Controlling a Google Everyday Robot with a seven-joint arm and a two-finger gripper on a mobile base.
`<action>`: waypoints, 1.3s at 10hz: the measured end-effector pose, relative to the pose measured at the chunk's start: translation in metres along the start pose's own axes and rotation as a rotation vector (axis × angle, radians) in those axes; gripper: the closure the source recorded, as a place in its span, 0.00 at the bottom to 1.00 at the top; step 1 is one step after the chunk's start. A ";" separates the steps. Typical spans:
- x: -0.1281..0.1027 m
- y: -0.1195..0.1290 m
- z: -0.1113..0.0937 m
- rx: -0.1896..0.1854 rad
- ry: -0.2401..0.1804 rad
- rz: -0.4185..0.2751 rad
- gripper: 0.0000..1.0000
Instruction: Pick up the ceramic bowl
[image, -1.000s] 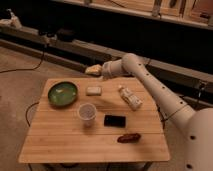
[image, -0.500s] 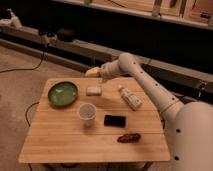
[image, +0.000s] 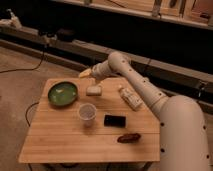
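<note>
The ceramic bowl (image: 62, 93) is wide, shallow and glossy green inside with a darker rim. It sits on the left side of the wooden table (image: 65, 142). My gripper (image: 85, 73) hovers above the table's far edge, up and to the right of the bowl and apart from it. The white arm reaches in from the right.
A small white pad (image: 93, 90) lies right of the bowl. A clear cup (image: 87, 113) stands at the middle. A black flat device (image: 115, 120), a brown oblong item (image: 129, 137) and a white bottle (image: 130, 97) lie to the right. A cable runs over the floor at left.
My gripper has moved left along the table's far edge, closer to the bowl. The things on the table have not moved.
</note>
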 end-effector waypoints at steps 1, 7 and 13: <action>0.002 0.002 0.007 -0.012 -0.007 -0.002 0.35; 0.005 0.027 0.043 -0.106 -0.057 0.040 0.35; -0.005 0.025 0.074 -0.156 -0.138 -0.030 0.35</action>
